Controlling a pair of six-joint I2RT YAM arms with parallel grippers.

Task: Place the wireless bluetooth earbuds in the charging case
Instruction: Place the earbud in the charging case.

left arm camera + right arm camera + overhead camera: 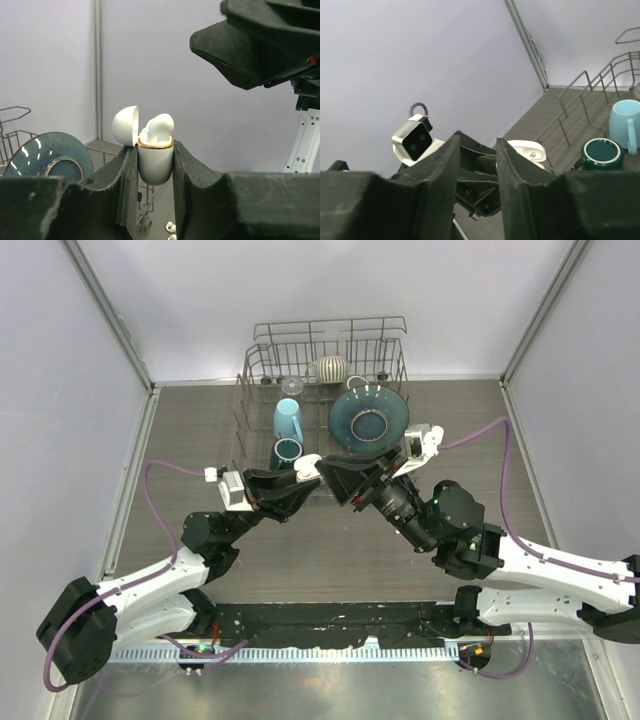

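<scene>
My left pincer (155, 150) is clenched on the white charging case (155, 170), gripping its lower body on both sides and holding it upright in the air. The case's lid (125, 125) is swung open to the left of my fingers. One glossy white earbud (161, 127) sits in the case mouth just above my fingertips, its rounded head standing proud of the gold rim. I cannot tell whether the neighbouring well is filled. My right pincer (477, 147) is released, its jaws apart with nothing between them. It hangs up and to the right of the case, close but not touching it, and from its wrist view the case (526, 150) lies just beyond the right-hand finger. I judge that I am in the seating step: one bud is placed but looks high. The next move calls for the left pincer to keep the case steady and upright while the right one comes down onto the bud's head with a light, centred press, well clear of the lid hinge. Far below my left fingers lie small white pieces (171, 227), probably more earbuds. Picking one up would need a fine pinch on its stem.
</scene>
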